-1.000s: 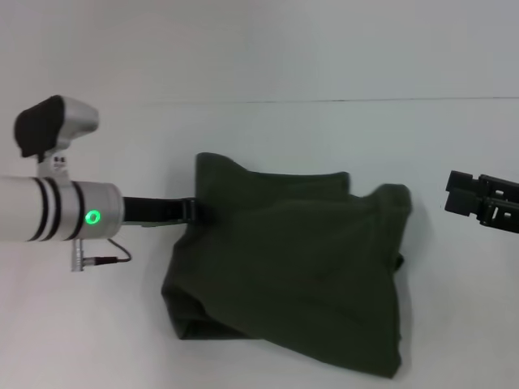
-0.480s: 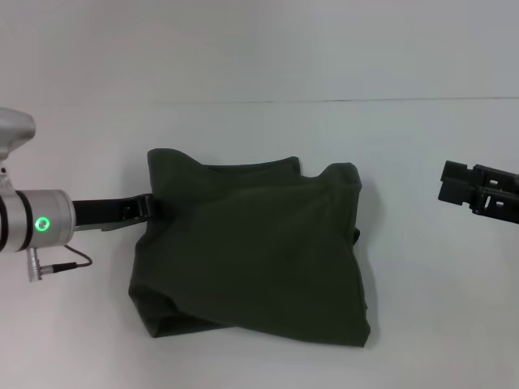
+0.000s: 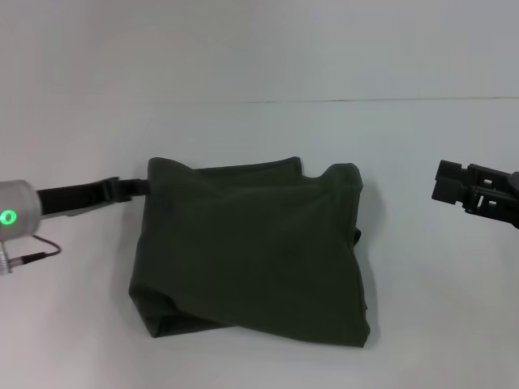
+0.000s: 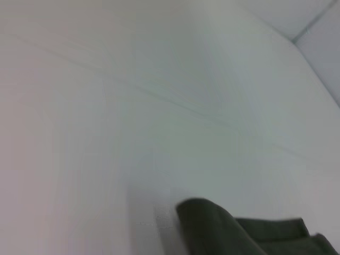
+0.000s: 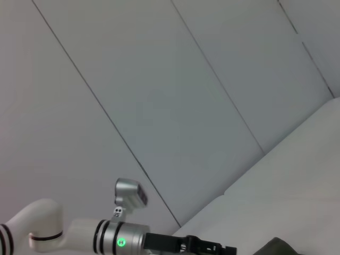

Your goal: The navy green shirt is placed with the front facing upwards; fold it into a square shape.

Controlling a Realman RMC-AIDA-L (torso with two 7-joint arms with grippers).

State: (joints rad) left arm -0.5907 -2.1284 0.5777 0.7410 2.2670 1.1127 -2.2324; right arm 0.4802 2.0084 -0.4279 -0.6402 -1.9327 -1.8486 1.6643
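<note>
The navy green shirt lies on the white table as a folded, roughly square bundle. Its plain olive side is up, and the print and collar are hidden. Its near left corner is loose and bulging. My left gripper is low, just left of the shirt's far left corner; I cannot tell if it still touches the cloth. That corner shows in the left wrist view. My right gripper hovers at the right, well away from the shirt. The right wrist view shows the left gripper and a shirt corner.
The white table has a seam line behind the shirt. The left arm's silver wrist with its green light sits at the left edge.
The left arm dragged the shirt to the left, then drew back left off the cloth. The shirt has stayed put for the last half second. The right gripper drifted slightly left.
</note>
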